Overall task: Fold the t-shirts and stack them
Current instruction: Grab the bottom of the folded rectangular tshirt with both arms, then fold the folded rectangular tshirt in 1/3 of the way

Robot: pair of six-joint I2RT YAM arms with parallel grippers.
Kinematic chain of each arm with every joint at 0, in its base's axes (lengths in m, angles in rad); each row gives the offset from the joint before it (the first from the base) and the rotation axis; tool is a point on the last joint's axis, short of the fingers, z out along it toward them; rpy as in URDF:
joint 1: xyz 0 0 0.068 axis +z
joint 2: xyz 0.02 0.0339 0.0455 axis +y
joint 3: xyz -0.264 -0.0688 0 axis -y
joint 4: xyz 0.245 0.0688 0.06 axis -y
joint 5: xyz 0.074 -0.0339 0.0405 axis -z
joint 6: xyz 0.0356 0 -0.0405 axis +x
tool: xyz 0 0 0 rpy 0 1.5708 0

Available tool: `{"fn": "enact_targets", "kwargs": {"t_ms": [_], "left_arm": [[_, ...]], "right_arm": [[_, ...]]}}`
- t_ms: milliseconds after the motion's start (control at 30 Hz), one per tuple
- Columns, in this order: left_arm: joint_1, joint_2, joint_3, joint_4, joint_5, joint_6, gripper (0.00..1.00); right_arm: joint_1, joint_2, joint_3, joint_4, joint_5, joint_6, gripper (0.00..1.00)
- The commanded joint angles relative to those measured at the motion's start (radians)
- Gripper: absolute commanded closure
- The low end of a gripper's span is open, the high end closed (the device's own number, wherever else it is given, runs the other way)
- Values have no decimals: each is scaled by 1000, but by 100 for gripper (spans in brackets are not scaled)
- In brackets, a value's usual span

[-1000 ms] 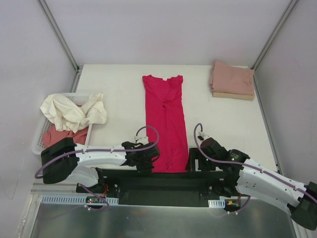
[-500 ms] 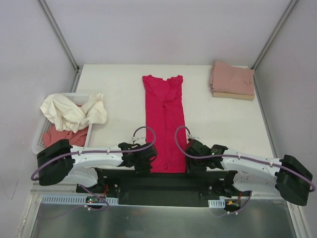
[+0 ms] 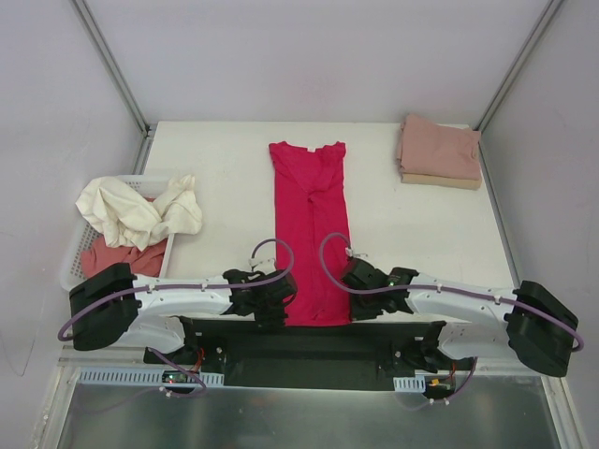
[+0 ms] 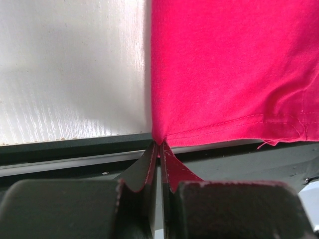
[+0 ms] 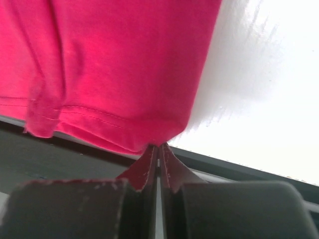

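1. We are holding the crimson t-shirt (image 3: 312, 224) by its near hem with both arms. It is lying flat and lengthwise down the middle of the table (image 3: 215, 168), narrowed into a long strip, with its collar at the far end and its hem reaching the near edge
2. Our left gripper (image 4: 159, 145) is pinching the left corner of that hem. In the left wrist view the fingers are pressing together, with only a sliver of red fabric caught between the tips, right where the pale table surface is giving way to the dark edge strip
3. Our right gripper (image 5: 158, 146) is clamping the right hem corner in the same way, its fingers closed on the cloth. The fabric is bunching into a small point at the tips, and the stitched hem line is running off to the left of them
4. From overhead, both arms are lying low along the near edge and reaching inward, so the two grippers are sitting at either side of the hem
5. At the left edge of the table, a cream t-shirt (image 3: 136, 210) is spilling crumpled over the rim of the white lattice basket (image 3: 70, 262), and a salmon-pink t-shirt (image 3: 117, 257) is lying in the basket beneath it
6. In the far right corner, a folded dusty pink t-shirt (image 3: 438, 148) is resting on top of a folded tan t-shirt (image 3: 440, 180), well apart from the crimson one
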Motion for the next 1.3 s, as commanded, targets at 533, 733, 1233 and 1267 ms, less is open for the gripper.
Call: {"fn": "enact_targets", "kwargs": {"t_ms": [533,733,1233,1267], "left_arm": [[-58,-165,27,-32,-67,62,100],[100,-187,110,-36,-115,211,100],[439,106,479,-28,-123,530,100],[456,125,507,-28,-116,550,100]], "right_arm": [[115,-196,81,-142,133,2,99],[-21,-161,219,-165,191,-148,99],[-371,222,622,-20,93,-442,99],[-382,268,642,-24,90,-452,99]]}}
